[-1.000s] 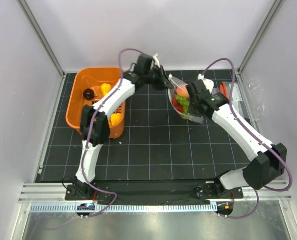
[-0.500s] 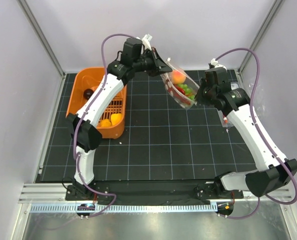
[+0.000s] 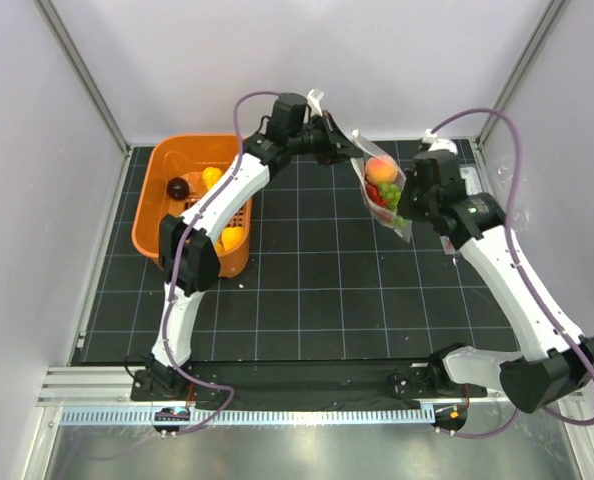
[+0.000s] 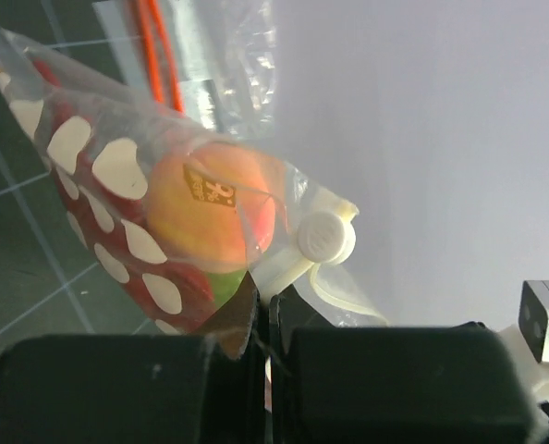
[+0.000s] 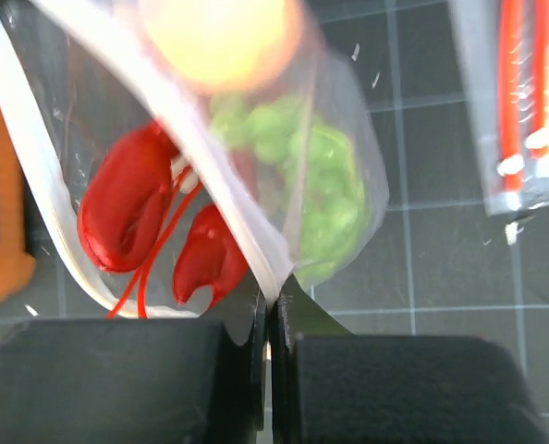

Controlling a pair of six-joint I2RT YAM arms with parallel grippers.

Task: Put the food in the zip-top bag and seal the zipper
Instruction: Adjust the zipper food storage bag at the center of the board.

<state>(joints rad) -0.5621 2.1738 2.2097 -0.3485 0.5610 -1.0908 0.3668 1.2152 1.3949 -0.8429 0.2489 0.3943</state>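
The clear zip-top bag point(image 3: 385, 190) with white dots hangs in the air over the back of the mat, stretched between both grippers. Inside it are the peach-orange fruit point(image 3: 381, 168), the green grape bunch point(image 3: 391, 193) and the red lobster point(image 3: 375, 196). My left gripper point(image 3: 349, 150) is shut on the bag's upper edge point(image 4: 242, 305). My right gripper point(image 3: 410, 207) is shut on the lower end of the white zipper strip point(image 5: 224, 185). In the right wrist view the lobster point(image 5: 131, 217), grapes point(image 5: 325, 180) and fruit point(image 5: 221, 32) show through the plastic.
An orange basket point(image 3: 155, 215) with several toy foods stands at the back left. Flat clear packets with orange-red strips point(image 3: 467, 183) lie at the back right, also in the right wrist view point(image 5: 524, 92). Enclosure walls stand close behind and beside the arms.
Both grippers have raised the bag higher above the mat. The bag now hangs steeper, with the fruit on top.
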